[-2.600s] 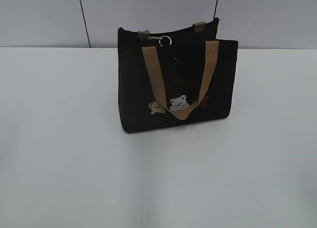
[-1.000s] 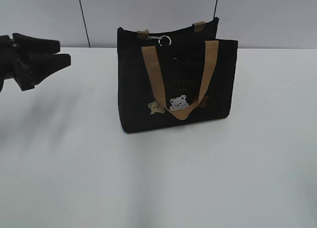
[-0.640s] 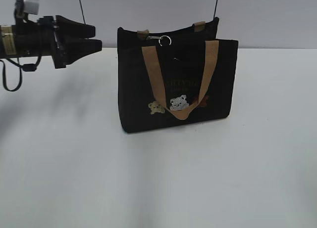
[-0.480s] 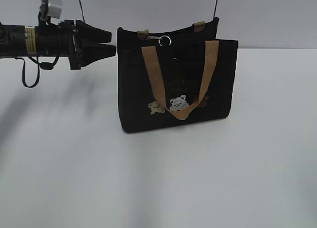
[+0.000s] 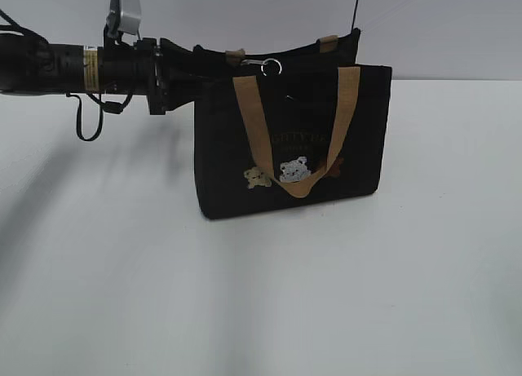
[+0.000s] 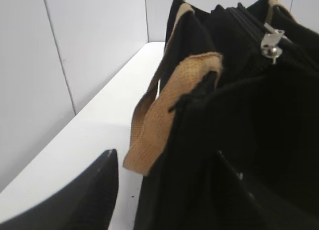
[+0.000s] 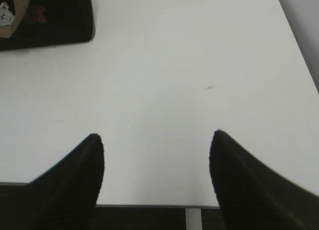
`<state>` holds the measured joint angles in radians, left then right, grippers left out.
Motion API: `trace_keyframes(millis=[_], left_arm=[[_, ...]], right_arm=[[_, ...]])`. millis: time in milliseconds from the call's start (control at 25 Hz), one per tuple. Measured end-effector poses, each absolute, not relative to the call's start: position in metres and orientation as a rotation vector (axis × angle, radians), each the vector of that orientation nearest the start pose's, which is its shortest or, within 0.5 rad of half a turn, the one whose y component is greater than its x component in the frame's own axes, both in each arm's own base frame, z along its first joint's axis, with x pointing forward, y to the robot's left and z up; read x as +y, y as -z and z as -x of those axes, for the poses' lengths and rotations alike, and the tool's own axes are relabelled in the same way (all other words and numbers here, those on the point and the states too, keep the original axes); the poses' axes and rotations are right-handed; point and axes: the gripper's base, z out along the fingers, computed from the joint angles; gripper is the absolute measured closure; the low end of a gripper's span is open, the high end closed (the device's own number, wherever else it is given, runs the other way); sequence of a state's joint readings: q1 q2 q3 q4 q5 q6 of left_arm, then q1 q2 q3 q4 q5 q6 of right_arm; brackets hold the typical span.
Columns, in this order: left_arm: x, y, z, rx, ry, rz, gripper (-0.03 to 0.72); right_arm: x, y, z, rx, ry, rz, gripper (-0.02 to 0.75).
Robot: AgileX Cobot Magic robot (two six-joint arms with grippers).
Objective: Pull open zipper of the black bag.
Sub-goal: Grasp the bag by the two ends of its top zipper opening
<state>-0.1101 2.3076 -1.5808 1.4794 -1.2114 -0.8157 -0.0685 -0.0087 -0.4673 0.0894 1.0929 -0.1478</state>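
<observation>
Black bag upright on white table, mid-frame, tan handles draped over its front. Zipper runs left–right along the top rim; silver ring pull sits toward the bag's left end.

Left gripper level with the rim at the bag's left edge, fingers spread, holding nothing. In the left wrist view one finger is outside the bag's end; the other seems to overlap the black fabric, contact unclear. Pull lies ahead of these fingers, along the zip line.

Right gripper spread, empty, over bare table well apart from the bag; absent from exterior view.

Left fingertips merge with the dark fabric in the exterior view; the zipper's far end is hidden
</observation>
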Motion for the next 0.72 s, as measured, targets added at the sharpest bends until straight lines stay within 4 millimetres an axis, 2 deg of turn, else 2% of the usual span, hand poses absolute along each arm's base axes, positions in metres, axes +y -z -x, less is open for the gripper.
trace_keyframes(millis=[120, 240, 480, 720], left_arm=[[-0.1417, -0.1599, -0.4490, 1.336, 0.905, -1.208, 0.252], [-0.1421, -0.1599, -0.4488, 1.337, 0.908, -1.207, 0.306], [-0.1416, -0.1595, -0.4491, 1.341, 0.903, -1.208, 0.650], [-0.1421, -0.1590, -0.4488, 1.340, 0.907, -1.210, 0.667]], right_arm=[[0.0075, -0.2658, 0.0036, 2.095, 0.022, 0.088, 0.237], [0.0075, -0.2658, 0.0036, 2.095, 0.022, 0.088, 0.237], [0.0075, -0.2658, 0.0036, 2.095, 0.022, 0.088, 0.237], [0.0075, -0.2658, 0.0036, 2.095, 0.022, 0.088, 0.237]])
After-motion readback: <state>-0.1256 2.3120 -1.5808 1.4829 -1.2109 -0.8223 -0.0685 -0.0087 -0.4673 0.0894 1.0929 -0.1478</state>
